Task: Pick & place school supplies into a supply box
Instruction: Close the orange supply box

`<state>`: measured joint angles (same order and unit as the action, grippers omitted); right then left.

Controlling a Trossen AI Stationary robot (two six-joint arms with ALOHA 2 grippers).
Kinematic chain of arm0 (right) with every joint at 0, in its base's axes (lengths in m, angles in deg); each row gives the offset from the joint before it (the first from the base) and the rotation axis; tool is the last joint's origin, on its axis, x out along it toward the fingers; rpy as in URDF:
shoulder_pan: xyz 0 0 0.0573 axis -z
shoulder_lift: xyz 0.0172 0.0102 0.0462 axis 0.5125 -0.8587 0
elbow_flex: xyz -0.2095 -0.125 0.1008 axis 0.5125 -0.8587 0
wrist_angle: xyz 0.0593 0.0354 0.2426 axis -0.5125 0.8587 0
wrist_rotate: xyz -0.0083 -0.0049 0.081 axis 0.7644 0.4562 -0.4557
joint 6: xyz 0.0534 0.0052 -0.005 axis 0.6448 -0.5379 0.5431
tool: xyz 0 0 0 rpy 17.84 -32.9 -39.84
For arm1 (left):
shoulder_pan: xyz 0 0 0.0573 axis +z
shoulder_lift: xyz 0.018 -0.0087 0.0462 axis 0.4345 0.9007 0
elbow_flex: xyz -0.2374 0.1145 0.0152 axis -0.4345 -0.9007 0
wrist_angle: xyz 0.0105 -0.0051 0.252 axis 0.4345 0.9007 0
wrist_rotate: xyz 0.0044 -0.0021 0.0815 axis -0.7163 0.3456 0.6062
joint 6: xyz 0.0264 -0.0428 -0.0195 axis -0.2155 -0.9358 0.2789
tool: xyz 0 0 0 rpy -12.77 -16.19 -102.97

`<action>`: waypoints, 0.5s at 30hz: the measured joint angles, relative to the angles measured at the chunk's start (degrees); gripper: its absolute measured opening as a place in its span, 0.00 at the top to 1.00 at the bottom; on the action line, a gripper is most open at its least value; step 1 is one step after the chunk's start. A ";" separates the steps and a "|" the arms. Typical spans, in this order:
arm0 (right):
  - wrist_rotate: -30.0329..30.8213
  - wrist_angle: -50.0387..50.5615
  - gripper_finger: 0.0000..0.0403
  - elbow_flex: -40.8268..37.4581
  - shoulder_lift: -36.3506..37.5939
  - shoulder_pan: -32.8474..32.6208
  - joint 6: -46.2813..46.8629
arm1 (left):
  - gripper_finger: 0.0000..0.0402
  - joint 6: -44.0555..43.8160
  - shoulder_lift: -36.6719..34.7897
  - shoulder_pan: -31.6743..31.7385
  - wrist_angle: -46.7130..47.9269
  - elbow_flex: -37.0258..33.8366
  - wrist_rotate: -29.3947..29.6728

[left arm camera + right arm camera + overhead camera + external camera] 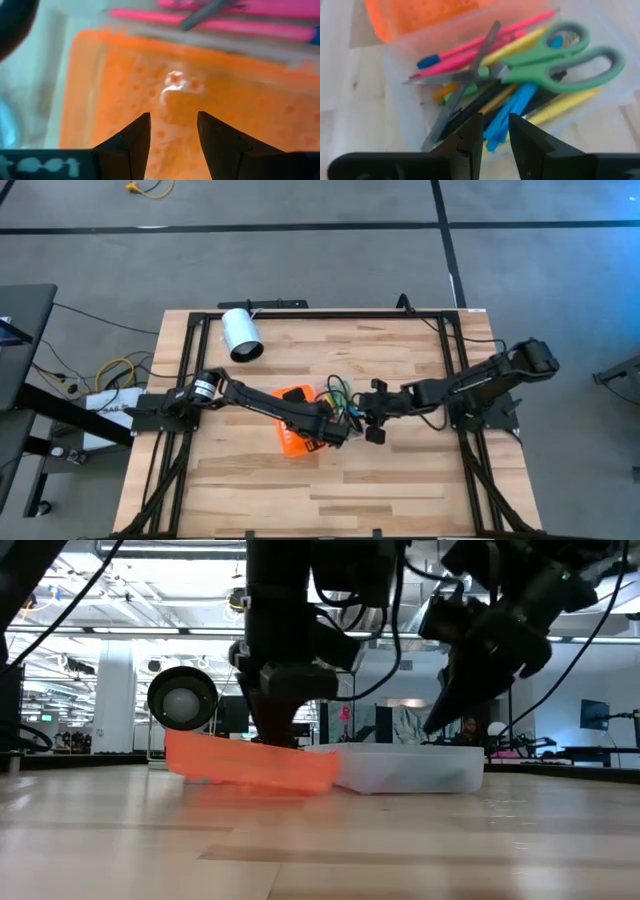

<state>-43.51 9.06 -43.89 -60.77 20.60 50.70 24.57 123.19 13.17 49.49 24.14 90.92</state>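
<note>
The supply box stands at the table's middle. Its clear tray [410,768] rests flat, and its orange lid [250,765] slants up to the left from the tray's left side. Pens, pencils [510,110] and green-handled scissors [555,65] lie in the tray. My left gripper [172,117] is open, pointing down, close over the lid [225,90]. My right gripper [495,125] hangs above the tray [400,75], its fingers a small gap apart with nothing between them. My left gripper comes down on the orange lid's upper face [170,100] from above, fingers apart. In the low view its lower end [285,735] reaches the lid's top edge. Whether the fingertips touch the lid, I cannot tell.
A white cylinder [240,333] lies near the table's far left corner. A black frame [330,313] runs round the table's edges. Bare wood [330,490] spreads toward the near edge. Both arms meet over the box [292,438].
</note>
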 joint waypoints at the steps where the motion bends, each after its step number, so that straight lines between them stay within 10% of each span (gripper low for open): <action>1: 0.01 0.07 0.79 0.00 -0.52 0.24 0.56 | 0.62 -1.55 0.00 -0.21 1.27 0.00 0.68; 15: -1.01 3.51 0.79 0.06 -2.08 -3.24 6.19 | 0.62 -11.61 -0.78 -2.13 4.39 -5.12 2.29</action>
<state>-44.52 12.57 -43.83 -62.85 17.36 56.90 12.96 122.40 11.04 53.88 19.02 93.20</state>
